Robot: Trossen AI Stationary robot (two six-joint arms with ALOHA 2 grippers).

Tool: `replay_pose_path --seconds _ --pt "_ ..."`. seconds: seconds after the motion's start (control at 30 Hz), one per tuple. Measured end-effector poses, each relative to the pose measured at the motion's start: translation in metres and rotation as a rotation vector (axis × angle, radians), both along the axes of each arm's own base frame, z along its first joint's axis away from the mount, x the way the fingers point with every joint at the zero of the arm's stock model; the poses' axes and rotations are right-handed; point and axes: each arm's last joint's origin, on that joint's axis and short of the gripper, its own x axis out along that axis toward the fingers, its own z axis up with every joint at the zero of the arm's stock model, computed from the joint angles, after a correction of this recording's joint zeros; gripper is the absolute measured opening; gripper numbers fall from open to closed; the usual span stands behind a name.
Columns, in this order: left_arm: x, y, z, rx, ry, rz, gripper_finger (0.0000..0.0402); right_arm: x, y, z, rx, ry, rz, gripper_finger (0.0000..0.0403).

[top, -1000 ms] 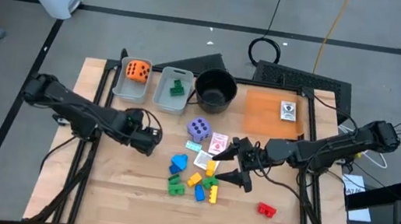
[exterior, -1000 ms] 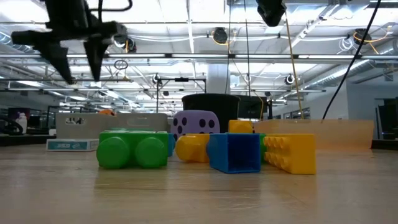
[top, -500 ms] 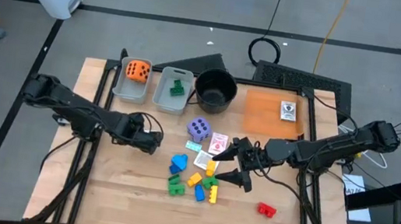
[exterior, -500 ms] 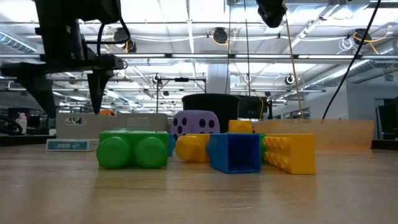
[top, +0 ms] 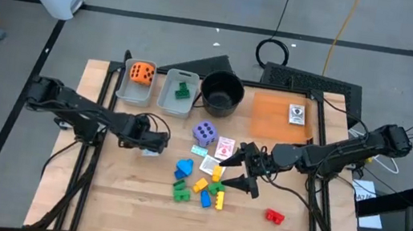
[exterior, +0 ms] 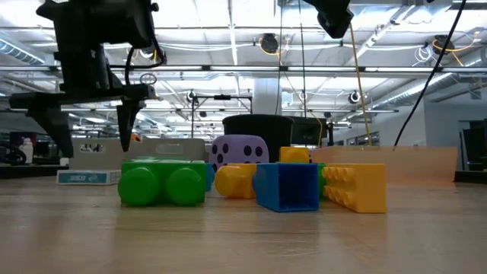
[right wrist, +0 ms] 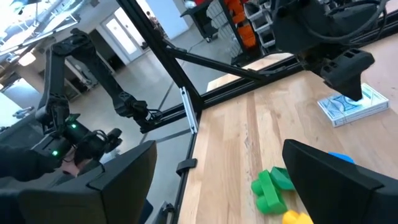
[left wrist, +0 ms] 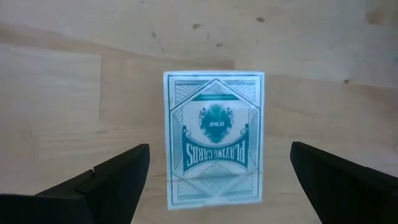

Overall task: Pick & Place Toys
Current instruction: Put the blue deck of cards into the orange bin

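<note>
Since the earlier frames, the left pincer (top: pixel 152 145) had dropped lower toward the wooden surface (top: pixel 129 202) and spread its fingers wide; the right arm had not moved.

The left wrist view showed what lay beneath that pincer: a flat teal-and-white playing-card box (left wrist: pixel 214 138) lying on the wood, framed between the two dark fingers (left wrist: pixel 118 177) and apart from both, nothing gripped. From above, the same box (top: pixel 152 151) was mostly covered by the pincer. The low view showed the left pincer (exterior: pixel 87 125) hanging with fingertips pointing down, short of the surface, above the box's edge (exterior: pixel 87 177).

The left arm reached in from the surface's left edge, stretched low and nearly level. The right arm came from the right edge, its pincer (top: pixel 241 171) held wide open and empty just beside the cluster of small plastic blocks (top: pixel 198 183) in the middle.

A purple die (top: pixel 204 133) sat just behind the cluster, a red block (top: pixel 274 216) lay apart toward the front right, and an orange die (top: pixel 142 73) and a green block (top: pixel 183 90) rested in two grey rectangular plastic bins (top: pixel 166 103) at the far edge.
</note>
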Motion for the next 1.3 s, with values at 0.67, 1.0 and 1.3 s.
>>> replay_pose_path --seconds 0.67,1.0,1.3 --pt "0.021 0.0 -0.032 -0.076 0.037 -0.024 0.0392 0.0 0.0 -0.001 -0.004 0.013 0.0 0.0346" --pt "0.026 -0.001 -0.034 -0.097 0.012 -0.062 0.0392 0.0 0.0 -0.002 -0.008 0.017 0.0 0.0346" --pt "0.026 -0.001 -0.035 -0.093 0.016 -0.087 0.0315 0.0 0.0 -0.002 -0.01 0.023 0.0 0.0346"
